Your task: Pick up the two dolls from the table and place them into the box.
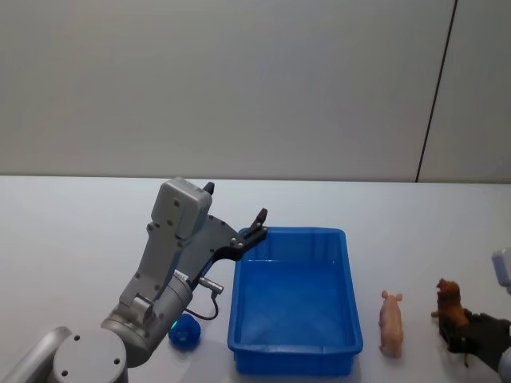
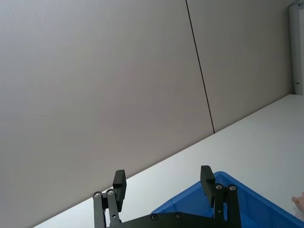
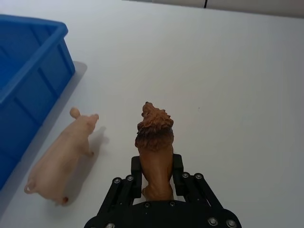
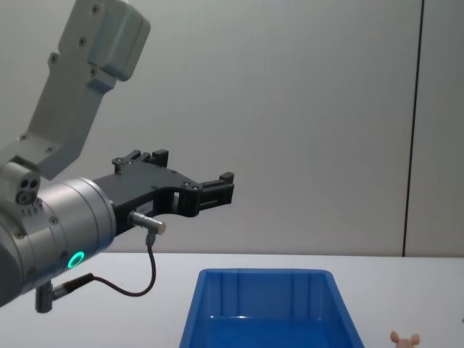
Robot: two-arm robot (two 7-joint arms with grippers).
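Nearest, at the lower right of the head view, the right tool (image 3: 156, 165) is clenched on the brown doll (image 3: 154, 137). Its two fingers press the animal's flanks behind the mane, and the head points away from the wrist. Whether the feet are clear of the surface (image 3: 228, 85) cannot be told.

This doll looks like a small moulded figure: probably light, stiff and rather smooth. The thick trunk, where it is gripped now, seems the safest place to hold it. The thin tail and legs would offer little and might slip or bend.

Just to the left of it in the right wrist view is the pink doll (image 3: 61, 156), untouched on the surface. Its snout points toward the far side, and it sits close beside the right wall of the box (image 1: 295, 363) without touching it. It likely handles the same way, so a pinch across the rounded body should suit it better than the ears or curly tail. I cannot tell whether it stands or lies on its side.

The box sits at the lower middle of the head view, with neither doll in it.

Farther back, the left tool (image 2: 163, 176) hangs above the box's far left corner, fingers spread wide and holding nothing. It is well apart from both dolls.
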